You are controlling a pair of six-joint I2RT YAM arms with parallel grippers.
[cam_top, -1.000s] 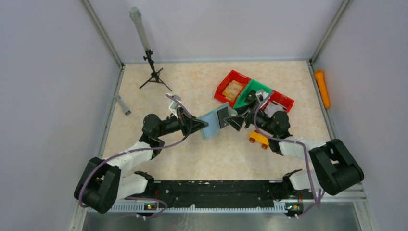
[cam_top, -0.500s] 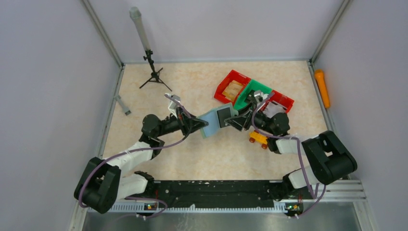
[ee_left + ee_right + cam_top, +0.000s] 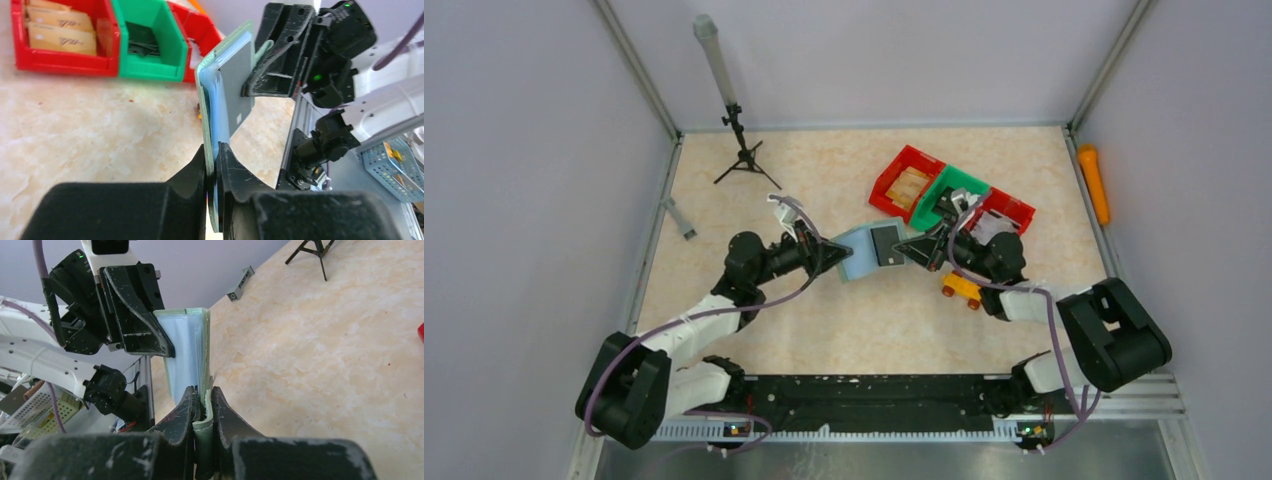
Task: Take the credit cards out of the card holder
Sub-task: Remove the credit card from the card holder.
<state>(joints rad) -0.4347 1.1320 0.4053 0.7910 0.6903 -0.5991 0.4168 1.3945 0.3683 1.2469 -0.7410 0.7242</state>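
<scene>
left arm: stretched toward surface centre, left gripper [image 3: 838, 259] pinched on card holder [image 3: 860, 262] | right arm: folded inward, right gripper [image 3: 905, 250] pinched on opposite edge | tips facing

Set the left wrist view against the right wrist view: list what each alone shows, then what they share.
Left wrist only: the green bin, plus a grey panel on the inner face of the card holder. Right wrist only: the black tripod and a small grey bar. Both: the red bin, and the card holder held between the arms, with the fingers of the left gripper shut on one edge and those of the right gripper on the opposite one.
</scene>
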